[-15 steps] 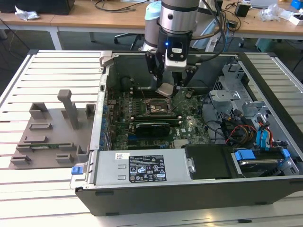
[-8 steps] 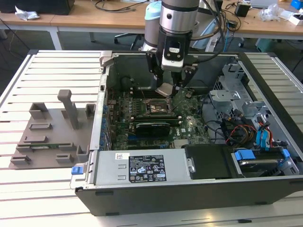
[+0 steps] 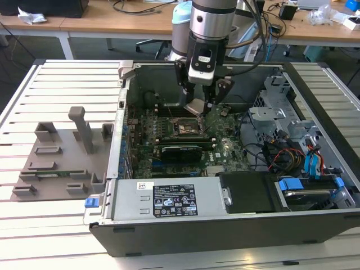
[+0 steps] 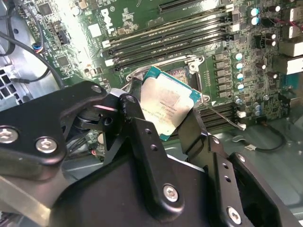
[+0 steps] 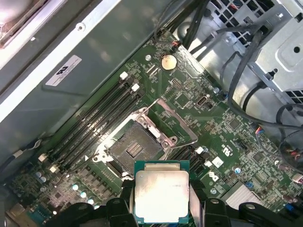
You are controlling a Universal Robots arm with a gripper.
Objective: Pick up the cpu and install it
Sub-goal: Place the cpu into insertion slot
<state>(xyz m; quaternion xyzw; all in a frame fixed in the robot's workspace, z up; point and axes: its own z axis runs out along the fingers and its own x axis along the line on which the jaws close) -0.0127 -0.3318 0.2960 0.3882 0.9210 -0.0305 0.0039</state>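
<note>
My gripper is shut on the cpu, a thin square chip with a pale silver top and a green edge. It hangs tilted inside the open computer case, just above the dark square socket on the green motherboard. In the first wrist view the cpu sits between my black fingers, with the open socket and its raised metal frame a little beyond it. In the second wrist view the cpu covers most of the socket.
The computer case lies open on a slatted white table. A grey fixture plate with upright posts stands at the exterior view's left. Memory slots, cables and a drive cage crowd the case around the socket.
</note>
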